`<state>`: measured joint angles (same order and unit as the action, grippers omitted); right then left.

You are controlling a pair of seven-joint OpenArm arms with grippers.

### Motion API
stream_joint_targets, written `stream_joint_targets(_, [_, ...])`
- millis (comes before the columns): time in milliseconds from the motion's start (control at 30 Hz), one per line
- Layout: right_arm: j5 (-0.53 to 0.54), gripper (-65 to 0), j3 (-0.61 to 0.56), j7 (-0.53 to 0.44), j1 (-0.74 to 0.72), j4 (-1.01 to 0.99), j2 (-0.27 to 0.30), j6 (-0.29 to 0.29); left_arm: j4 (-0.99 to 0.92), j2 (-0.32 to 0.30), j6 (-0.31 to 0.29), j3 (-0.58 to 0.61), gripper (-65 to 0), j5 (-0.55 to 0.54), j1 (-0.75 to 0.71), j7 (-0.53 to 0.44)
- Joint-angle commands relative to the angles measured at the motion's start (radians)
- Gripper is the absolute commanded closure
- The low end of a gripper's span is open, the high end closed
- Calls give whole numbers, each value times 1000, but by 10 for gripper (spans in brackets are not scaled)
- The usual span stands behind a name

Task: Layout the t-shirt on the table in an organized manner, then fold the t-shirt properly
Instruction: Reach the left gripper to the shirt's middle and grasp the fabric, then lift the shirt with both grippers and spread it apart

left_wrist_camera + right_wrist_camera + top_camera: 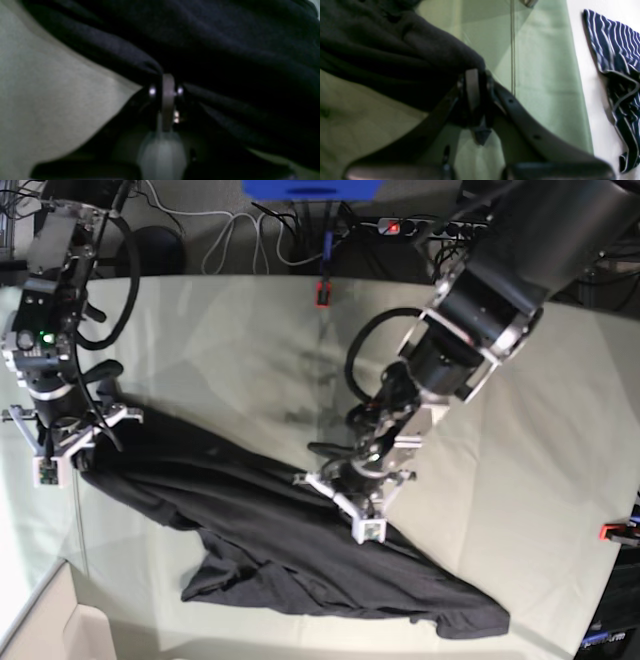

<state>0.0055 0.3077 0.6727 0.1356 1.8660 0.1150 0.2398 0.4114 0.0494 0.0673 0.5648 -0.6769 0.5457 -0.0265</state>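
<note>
The black t-shirt (300, 540) lies crumpled in a diagonal band on the pale green table (230, 350), running from the left edge down to the front right. My left gripper (345, 480) presses down on the shirt's upper edge near the middle. In the left wrist view its fingers (167, 82) are shut with dark cloth (225, 50) bunched around them. My right gripper (85, 452) is at the shirt's left end. The right wrist view shows it (475, 75) shut on a fold of the dark fabric (395, 55), lifted a little above the table.
A navy-and-white striped garment (615, 62) lies on a white surface beyond the table's edge. Red clamps sit at the back edge (322, 292) and the right edge (612, 530). A cardboard box (40, 630) stands at the front left corner. Cables run behind the table.
</note>
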Motion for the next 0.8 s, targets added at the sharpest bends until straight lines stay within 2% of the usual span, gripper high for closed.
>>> stream_joint_targets(0, [-3, 0, 8, -28, -14, 16, 12, 3, 56, -18, 9, -2, -2, 1, -2, -3])
stream_joint_targets(133, [-3, 0, 8, -28, -14, 17, 12, 3, 310, -130, 16, -25, -2, 1, -140, 38])
stream_joint_targets(267, [-3, 0, 9, -28, -3, 21, 12, 3, 679, -262, 121, -171, -1, 1, -350, 109])
stream_joint_targets(400, [-3, 0, 9, -28, 26, 30, 5, 3, 1018, -348, 134, -312, -1, 1, -568, 148])
stream_joint_targets(500, [-2, 0, 9, -28, 63, 65, 5, 3, 1237, -374, 134, -414, -1, 1, -734, 170])
stream_joint_targets(633, [0, 0, 9, -28, 135, 120, -7, 3, 1492, -365, 134, -556, -1, 12, -978, 182])
stream_joint_targets(767, [0, 0, 38, -29, 204, 154, -25, 3, 1605, -362, 131, -622, -1, 6, -1149, 176])
